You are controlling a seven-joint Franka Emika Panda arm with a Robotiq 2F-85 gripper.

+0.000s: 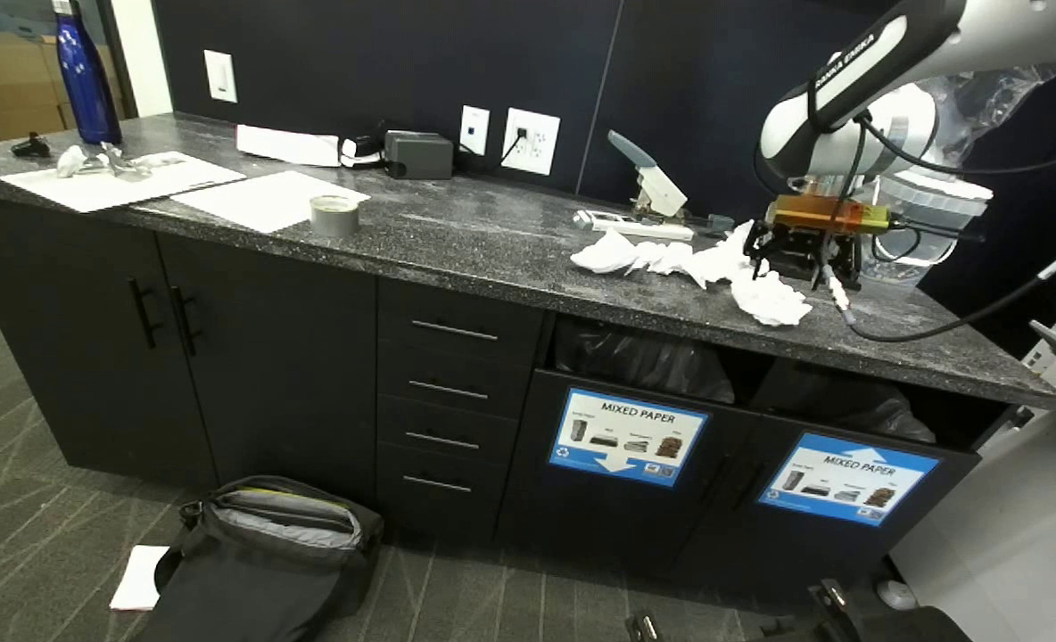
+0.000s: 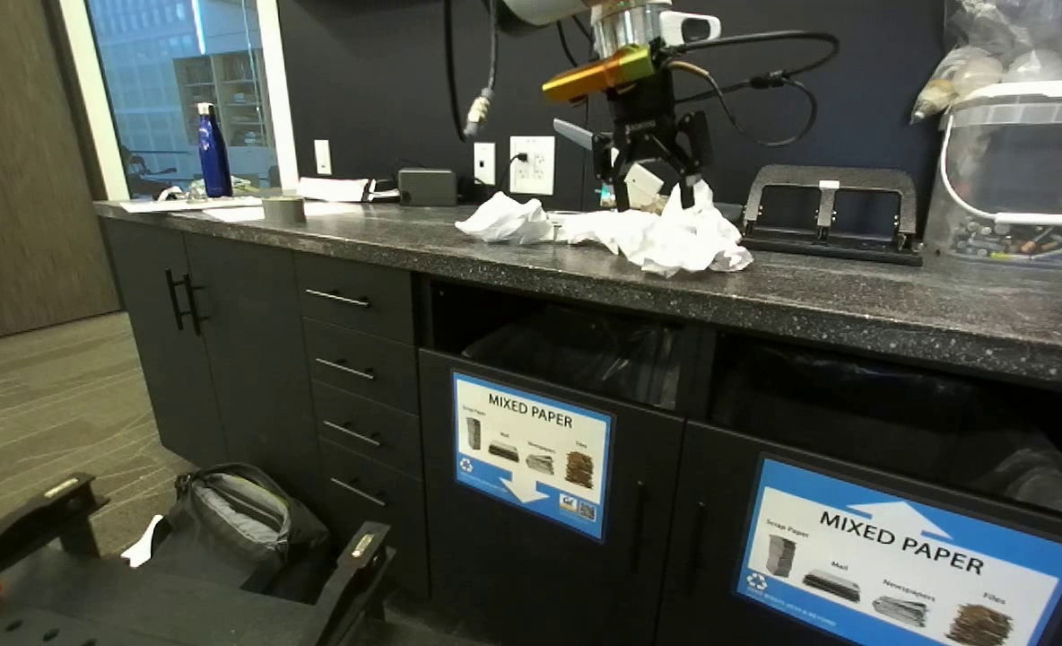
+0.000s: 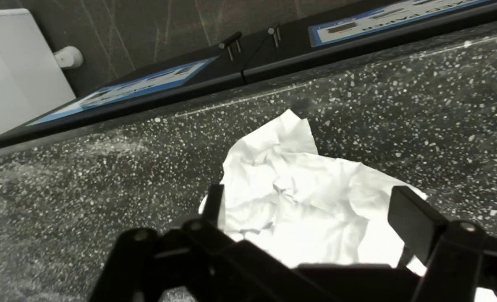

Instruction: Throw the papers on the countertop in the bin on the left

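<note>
Several crumpled white paper wads [image 1: 715, 265]: in an exterior view, strung in a loose pile on the long dark grey speckled stone-look countertop [image 1: 474, 241].
Left-hand dark recessed cabinet bin [image 1: 617, 389]: under the countertop below that pile, lined with a dark plastic bag [image 1: 644, 352] and fronted by a blue rectangular label [image 1: 629, 437] with a white centre.
Tall blue bottle [image 1: 88, 85]: upright at the countertop's end away from the pile, behind flat white sheets [image 1: 265, 198]; a round grey tape roll [image 1: 334, 218] stands by one sheet's corner.
Black two-finger gripper [image 2: 655, 205]: in an exterior view, pointing down at the pile, its fingertips [image 2: 622, 199] level with the upper folds of paper.
Black metal hole punch [image 2: 825, 215]: on the countertop, between the pile and a white-handled clear plastic tub [image 2: 1033, 109].
Jaws: in the wrist view, spread wide and unclenched, one fingertip to each side of a broad crumpled wad [image 3: 307, 188]; dark linkage covers the wad's lower part, so I cannot tell whether either fingertip touches it.
Front edge [image 3: 240, 101]: slanting across above the wad, two blue-bordered labels [image 3: 124, 91] beyond it.
</note>
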